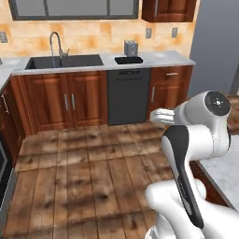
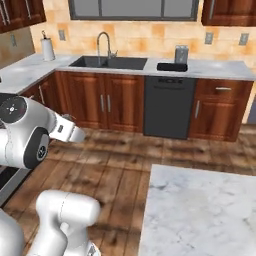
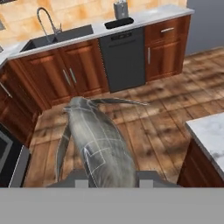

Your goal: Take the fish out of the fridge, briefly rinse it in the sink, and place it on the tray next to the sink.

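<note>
White rounded arm (image 1: 205,135), dark joint caps, black curved panel along link, glossy shell.

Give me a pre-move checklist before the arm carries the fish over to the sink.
1. Fish in the gripper: ok, it juts out from between the fingertips in the hand view.
2. Grip firm: cannot tell.
3. Sink in sight: ok, across the wooden floor.
4. Basin free: cannot tell from here.
5. Tray beside the sink: ok, dark, on the counter.
6. Tap running: cannot tell.
</note>
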### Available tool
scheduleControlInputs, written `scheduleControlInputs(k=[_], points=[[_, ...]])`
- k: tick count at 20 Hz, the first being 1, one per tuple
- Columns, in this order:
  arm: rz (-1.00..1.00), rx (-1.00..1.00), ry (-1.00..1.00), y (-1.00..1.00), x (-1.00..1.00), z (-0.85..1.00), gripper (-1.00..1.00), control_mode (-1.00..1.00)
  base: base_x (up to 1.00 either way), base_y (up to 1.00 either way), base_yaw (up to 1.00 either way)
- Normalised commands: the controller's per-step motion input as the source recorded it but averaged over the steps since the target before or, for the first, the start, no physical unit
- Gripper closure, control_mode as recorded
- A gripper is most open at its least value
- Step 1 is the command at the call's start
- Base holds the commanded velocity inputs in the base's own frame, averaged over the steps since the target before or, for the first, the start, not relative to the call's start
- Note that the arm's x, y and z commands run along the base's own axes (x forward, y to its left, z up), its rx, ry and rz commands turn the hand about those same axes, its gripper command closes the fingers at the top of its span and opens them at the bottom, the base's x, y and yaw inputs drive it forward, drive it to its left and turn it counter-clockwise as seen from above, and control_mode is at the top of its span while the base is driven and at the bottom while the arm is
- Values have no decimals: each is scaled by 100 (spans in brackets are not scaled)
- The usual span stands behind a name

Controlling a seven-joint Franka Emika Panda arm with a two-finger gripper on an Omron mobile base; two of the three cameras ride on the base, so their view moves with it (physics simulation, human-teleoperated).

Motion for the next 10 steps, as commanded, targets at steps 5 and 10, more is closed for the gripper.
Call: scheduleControlInputs(k=[5,10], points=[[0,0,0,0,0,0,100,100,100,62,-3],[0,0,0,0,0,0,100,100,100,83,-1]])
